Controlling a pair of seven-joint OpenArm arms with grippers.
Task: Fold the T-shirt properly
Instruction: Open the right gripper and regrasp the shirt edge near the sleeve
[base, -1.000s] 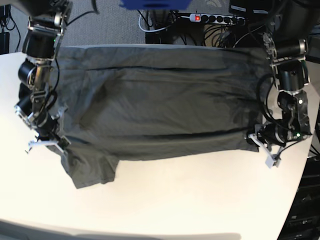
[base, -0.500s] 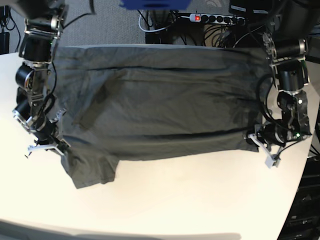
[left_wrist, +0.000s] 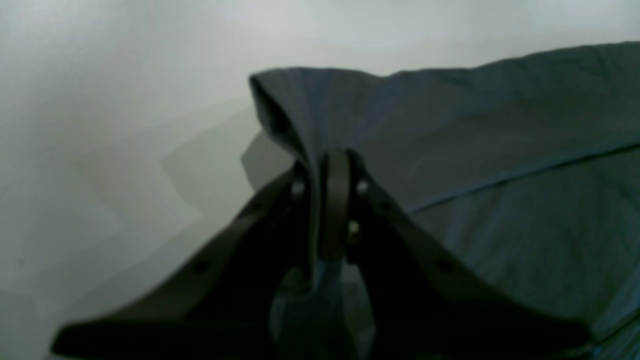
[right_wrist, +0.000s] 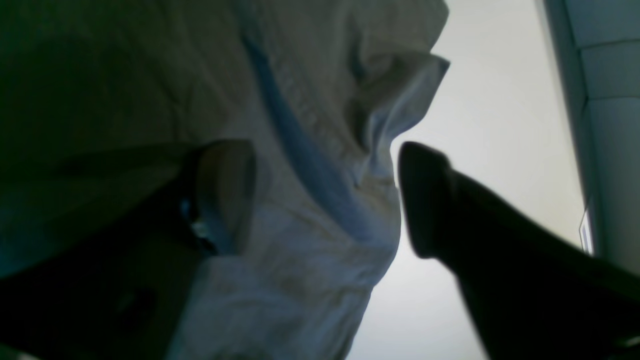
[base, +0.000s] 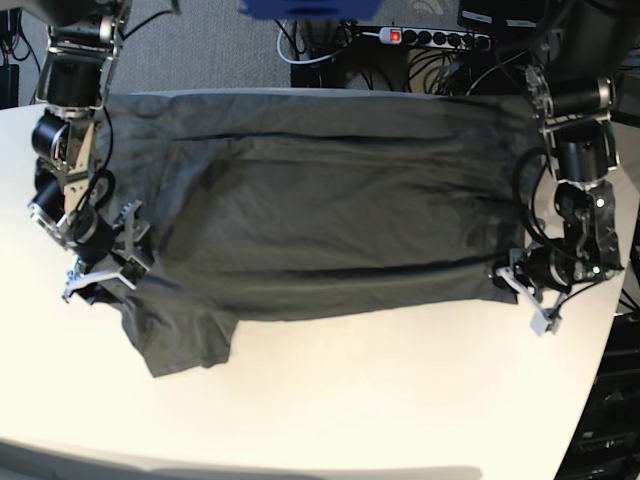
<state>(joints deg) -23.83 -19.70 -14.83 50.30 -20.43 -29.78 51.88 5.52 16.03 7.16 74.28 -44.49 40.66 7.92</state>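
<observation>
1. The T-shirt (base: 320, 210) lay spread across the white table (base: 380, 400).
2. The left gripper (left_wrist: 327, 200) was clamped on the shirt's right edge.
3. The right gripper (right_wrist: 325, 195) stood wide apart at its left edge.

Smooth white bench (base: 400, 400) with a rounded near edge, matte surface, evenly lit; soft shadow along the front rim. Behind the bench: grey carpeted floor (base: 215, 55). On the floor, a white multi-socket power strip (base: 435, 38) with a lit red switch at its left end, black plugs seated in it. Tangle of black and white cables (base: 330, 55) beside and below the strip. Blue flat object (base: 310, 8), cut off by the top edge, identity unclear. Dark equipment rack (base: 605, 420) at lower right, partly visible.
</observation>
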